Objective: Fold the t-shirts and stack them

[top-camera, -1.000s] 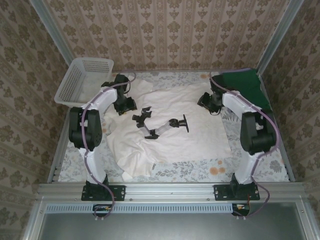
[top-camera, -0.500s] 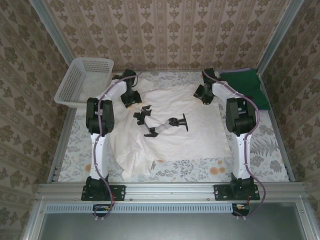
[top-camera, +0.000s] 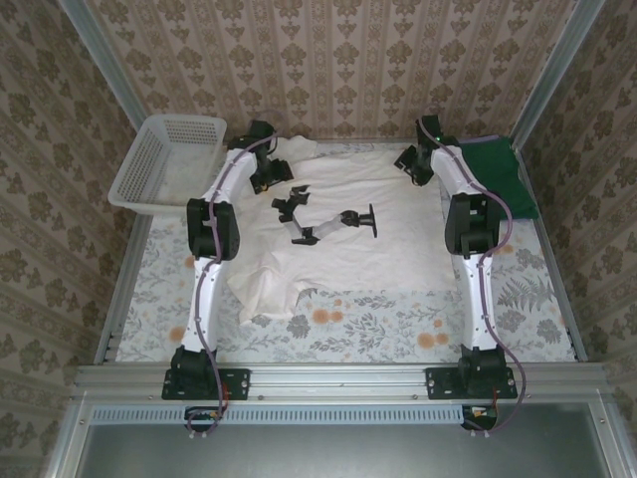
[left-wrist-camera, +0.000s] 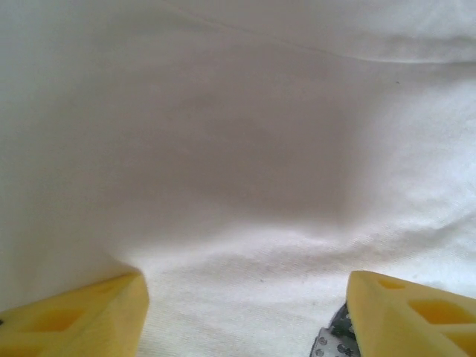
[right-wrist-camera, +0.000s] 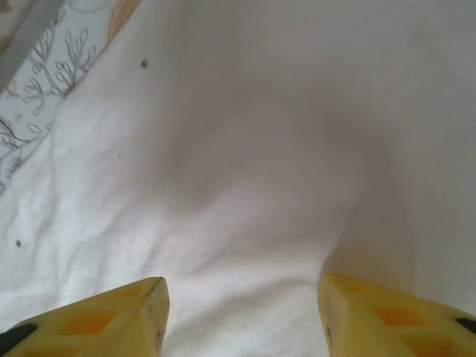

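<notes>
- Under the left end effector [left-wrist-camera: 245,305], spread wide, lies the cream shirt [top-camera: 398,244].
- Right end effector [right-wrist-camera: 242,305], also spread, hangs over that shirt's far corner.
- Green shirt [top-camera: 503,174] lies just right of it.

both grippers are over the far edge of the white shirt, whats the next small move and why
Likely lift both straight up and draw back. The left gripper and right gripper stand open at the far edge of the cream-white shirt, pinching nothing, and its near-left corner lies bunched, so that wants smoothing before a fold.
</notes>
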